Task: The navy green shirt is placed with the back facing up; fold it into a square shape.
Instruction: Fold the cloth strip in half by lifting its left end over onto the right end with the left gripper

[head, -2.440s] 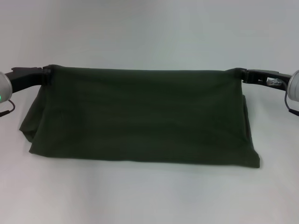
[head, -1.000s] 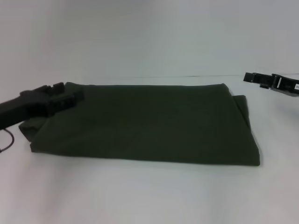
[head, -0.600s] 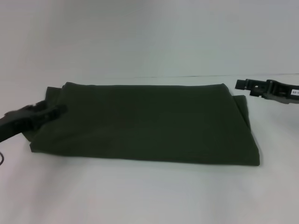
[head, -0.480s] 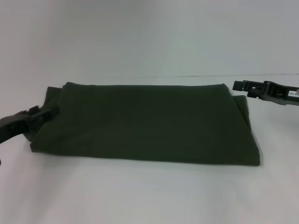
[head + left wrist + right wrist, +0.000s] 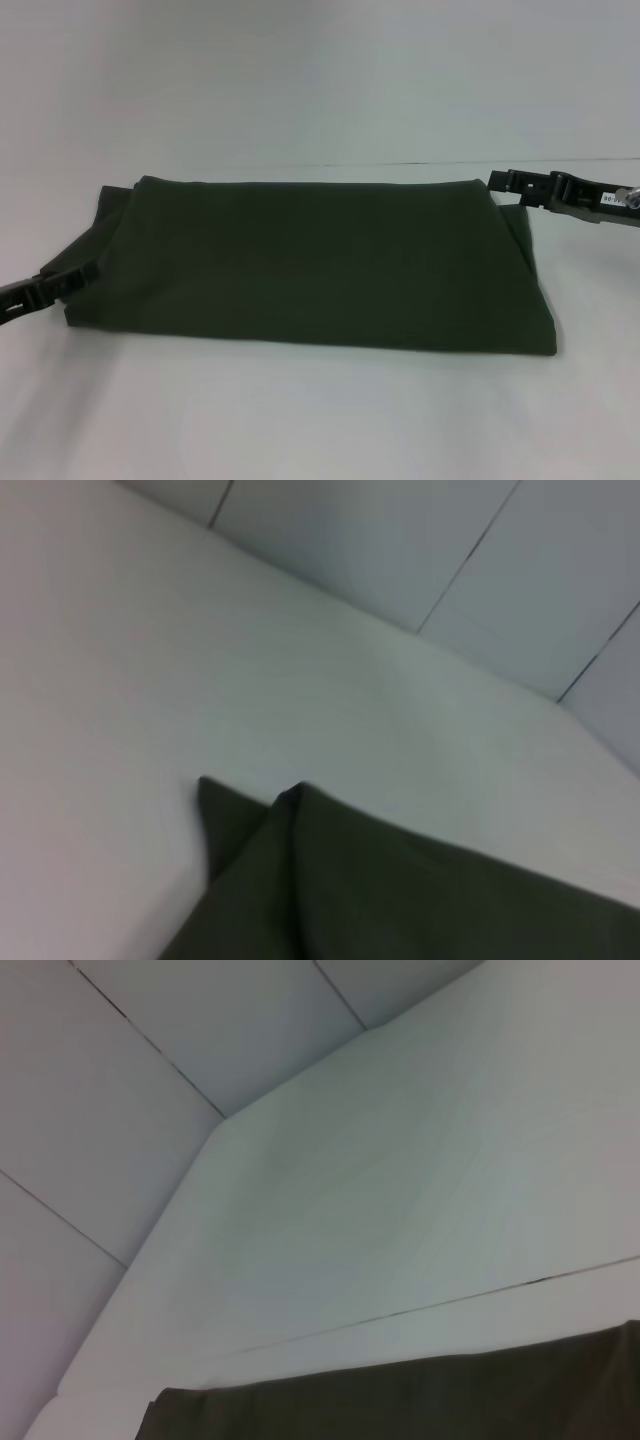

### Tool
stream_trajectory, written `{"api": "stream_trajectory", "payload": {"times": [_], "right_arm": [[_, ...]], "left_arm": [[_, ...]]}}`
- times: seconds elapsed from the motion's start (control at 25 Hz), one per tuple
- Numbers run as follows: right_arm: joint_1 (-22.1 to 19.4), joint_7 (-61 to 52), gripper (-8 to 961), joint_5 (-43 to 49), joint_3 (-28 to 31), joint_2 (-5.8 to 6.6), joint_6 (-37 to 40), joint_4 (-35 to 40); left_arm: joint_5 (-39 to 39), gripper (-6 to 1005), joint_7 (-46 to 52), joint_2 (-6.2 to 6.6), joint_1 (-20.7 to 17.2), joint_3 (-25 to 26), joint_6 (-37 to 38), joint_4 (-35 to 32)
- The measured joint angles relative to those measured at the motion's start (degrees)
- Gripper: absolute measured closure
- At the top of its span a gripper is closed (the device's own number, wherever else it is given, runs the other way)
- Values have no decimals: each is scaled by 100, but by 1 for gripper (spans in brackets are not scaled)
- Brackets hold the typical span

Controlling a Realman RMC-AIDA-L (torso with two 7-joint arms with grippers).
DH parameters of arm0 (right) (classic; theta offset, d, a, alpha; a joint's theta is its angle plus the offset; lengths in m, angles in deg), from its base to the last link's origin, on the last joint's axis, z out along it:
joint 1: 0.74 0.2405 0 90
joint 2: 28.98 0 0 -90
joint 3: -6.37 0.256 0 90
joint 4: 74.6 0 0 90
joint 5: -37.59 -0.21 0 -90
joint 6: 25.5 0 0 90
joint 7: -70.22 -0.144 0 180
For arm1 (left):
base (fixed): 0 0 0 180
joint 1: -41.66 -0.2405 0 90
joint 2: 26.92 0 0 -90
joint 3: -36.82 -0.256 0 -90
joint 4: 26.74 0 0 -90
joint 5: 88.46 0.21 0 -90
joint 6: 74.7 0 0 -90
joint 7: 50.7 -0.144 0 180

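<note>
The navy green shirt (image 5: 310,265) lies on the white table as a wide, flat folded rectangle, plain side up, with extra layers sticking out along its left and right ends. My left gripper (image 5: 85,272) sits low at the shirt's near left corner, at the cloth's edge. My right gripper (image 5: 497,183) reaches in from the right and is level with the far right corner. In the left wrist view a corner of the shirt (image 5: 400,890) shows; the right wrist view shows the shirt's (image 5: 420,1400) far edge.
The white table (image 5: 300,420) extends in front of and behind the shirt. A pale panelled wall (image 5: 150,1110) stands behind the table's far edge.
Both grippers held the shirt's far edge up, then let it drop flat. The left gripper has since slid from the far left corner toward the near left corner. The right gripper has crept left toward the far right corner.
</note>
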Motion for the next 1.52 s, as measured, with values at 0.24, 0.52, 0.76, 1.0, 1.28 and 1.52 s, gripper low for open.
{"api": "stream_trajectory", "payload": {"times": [0.24, 0.52, 0.76, 1.0, 1.28, 1.52], "right_arm": [[2, -2, 146, 0, -9, -10, -33, -27], [-16, -13, 146, 1, -14, -13, -33, -42], [-58, -12, 147, 0, -18, -13, -38, -44], [-78, -7, 146, 9, -14, -13, -54, -55], [-85, -135, 147, 528, -24, 2, -64, -70], [-75, -555, 146, 1258, -27, 51, 107, -71]], "left_arm": [[230, 151, -40, -1, 97, -92, -508, 147], [599, 150, -44, -28, 270, -226, -751, 214], [634, 151, -44, -13, 286, -355, -750, 215], [638, 151, -70, -21, 285, -466, -845, 197], [638, 441, -86, -24, 308, -474, -965, 199], [638, 697, -57, -16, 321, -475, -956, 193]]}}
